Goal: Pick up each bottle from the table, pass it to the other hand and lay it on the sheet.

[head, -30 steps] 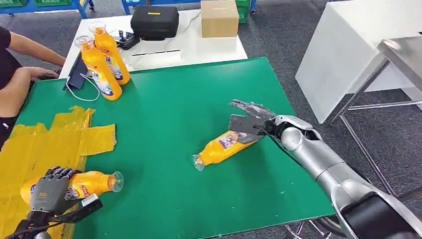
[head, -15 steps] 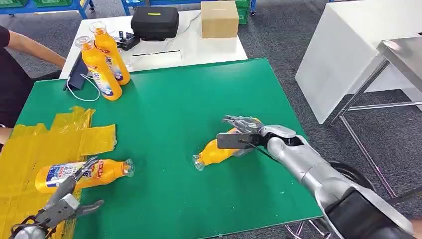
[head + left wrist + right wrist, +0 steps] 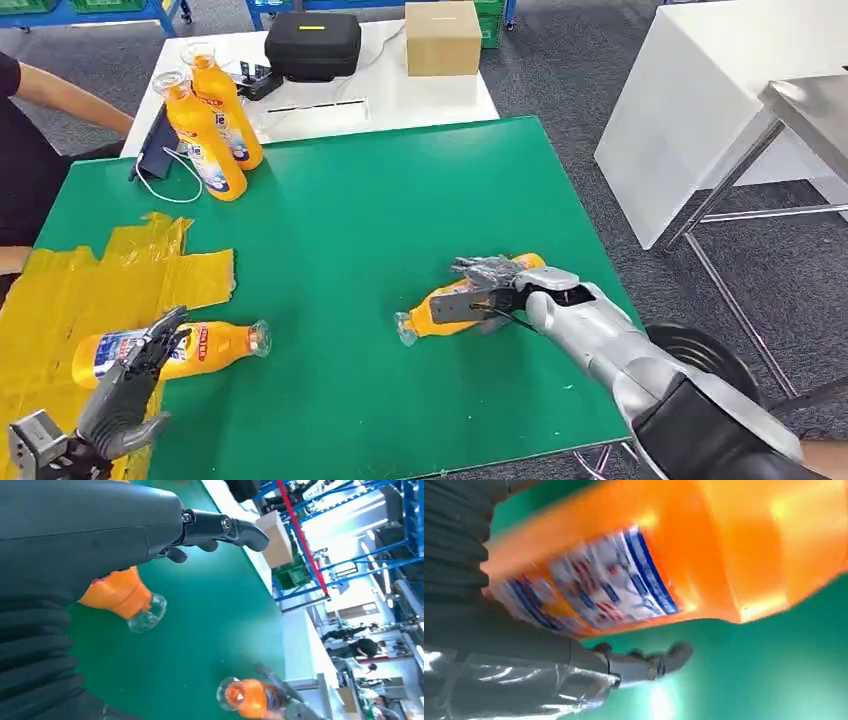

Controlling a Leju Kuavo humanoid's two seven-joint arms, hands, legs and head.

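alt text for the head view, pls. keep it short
On a green table, the robot's right hand rests over a lying orange bottle. Its left hand hovers open near a second bottle lying half on a yellow sheet. Two more bottles stand at the far left corner.

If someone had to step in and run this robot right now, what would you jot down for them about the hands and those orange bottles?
Left hand: open, fingers apart, raised well above the table in front of the bottle on the sheet.
Right hand: over the bottle on the green table, fingers on its body; whether it grips it I cannot tell.
Done: one bottle lies with its body on the yellow sheet and its clear cap over the green.
Left: lift the bottle under the right hand, pass it to the left hand, lay it on the sheet. Then the two upright bottles at the table's far left corner.
A person's arm is near that corner.
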